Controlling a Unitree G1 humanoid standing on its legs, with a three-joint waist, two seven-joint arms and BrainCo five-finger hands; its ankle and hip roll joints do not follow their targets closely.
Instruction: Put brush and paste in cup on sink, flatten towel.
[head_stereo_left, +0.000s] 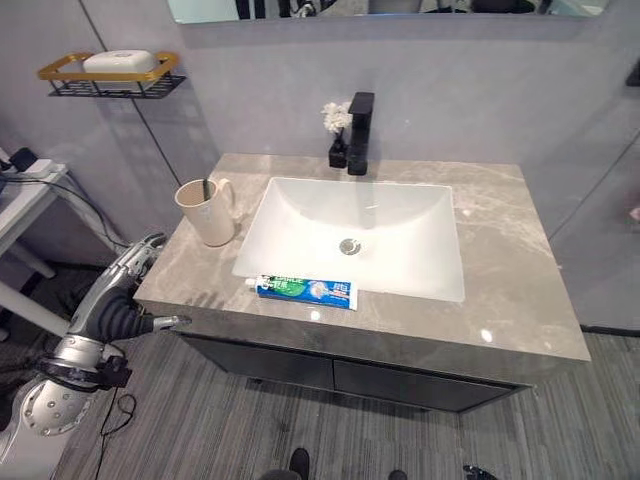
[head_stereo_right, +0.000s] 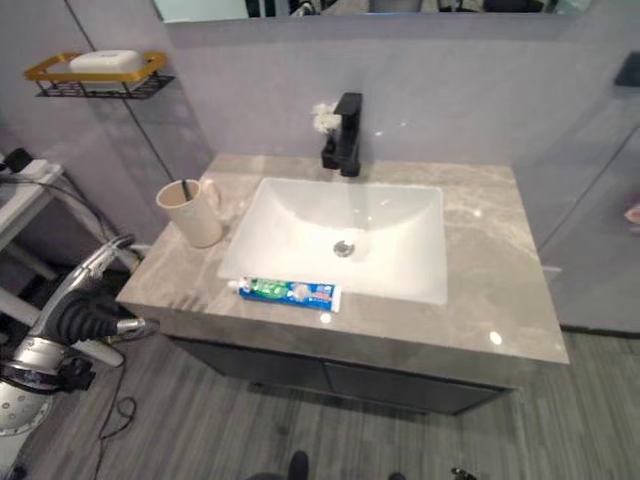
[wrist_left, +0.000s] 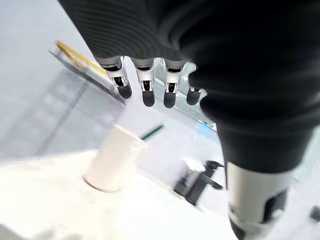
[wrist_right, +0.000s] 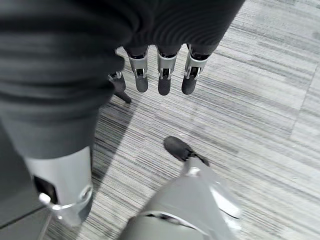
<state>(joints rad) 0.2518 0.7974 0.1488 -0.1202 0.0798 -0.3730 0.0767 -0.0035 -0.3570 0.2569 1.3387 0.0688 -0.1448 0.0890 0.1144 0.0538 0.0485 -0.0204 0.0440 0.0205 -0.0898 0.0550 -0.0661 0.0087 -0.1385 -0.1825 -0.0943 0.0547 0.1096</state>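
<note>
Left hand hovers beside the counter's left edge, fingers relaxed, empty; right hand hangs over floor, fingers loose

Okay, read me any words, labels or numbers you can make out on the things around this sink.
Blue and green toothpaste tube on the grey stone counter: carries print, too small and blurred to read.
Beige plastic cup, black tap, white soap bar on the gold-rimmed wall shelf: no visible text.
</note>
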